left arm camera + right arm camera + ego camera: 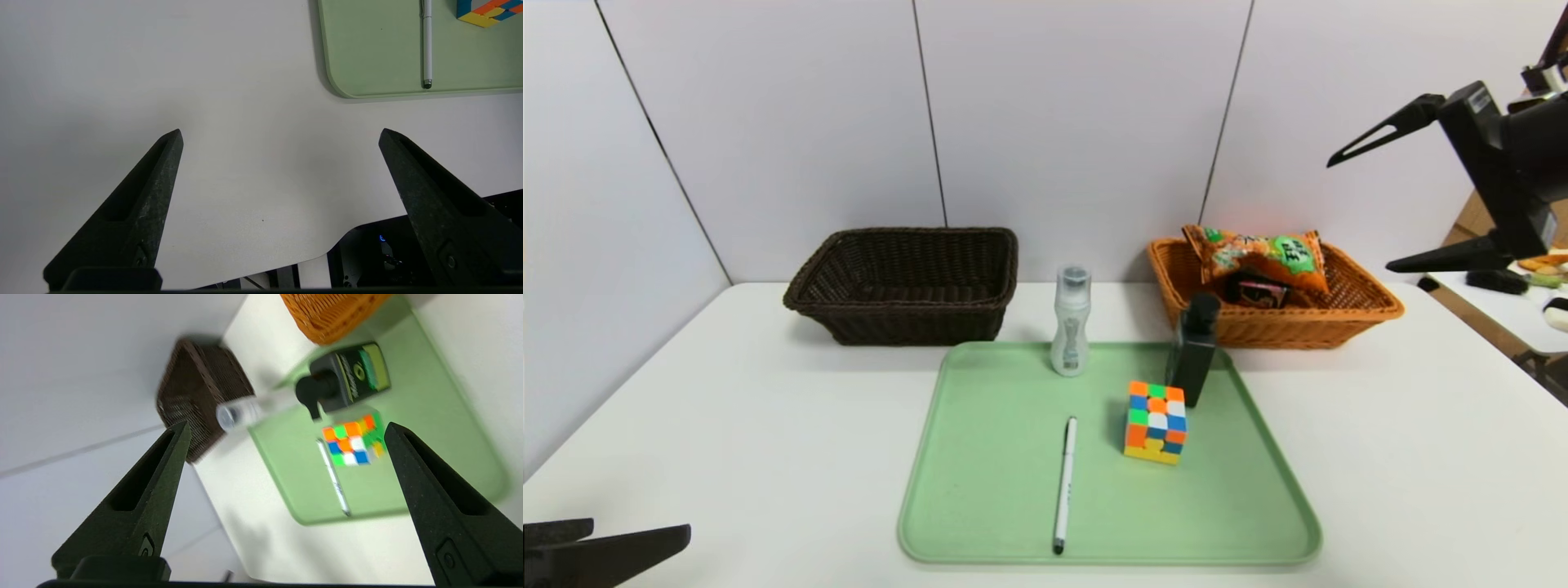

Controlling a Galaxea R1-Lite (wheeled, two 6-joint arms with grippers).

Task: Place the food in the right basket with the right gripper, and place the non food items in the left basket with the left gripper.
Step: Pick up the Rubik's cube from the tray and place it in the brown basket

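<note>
A green tray (980,490) holds a clear bottle (1070,322), a black pump bottle (1194,351), a colour cube (1156,422) and a white pen (1064,482). The orange right basket (1339,314) holds an orange snack bag (1258,255) and a small dark packet (1260,291). The dark brown left basket (907,282) looks empty. My right gripper (1360,208) is open and empty, raised high to the right of the orange basket. My left gripper (621,547) is open and empty, well above the table's near left corner. The pen (427,45) and cube (484,10) show in the left wrist view.
The white table (727,441) ends at a wall behind the baskets. A second table with small items (1543,269) stands at the far right. The table's near edge and the robot base (388,253) show under my left gripper.
</note>
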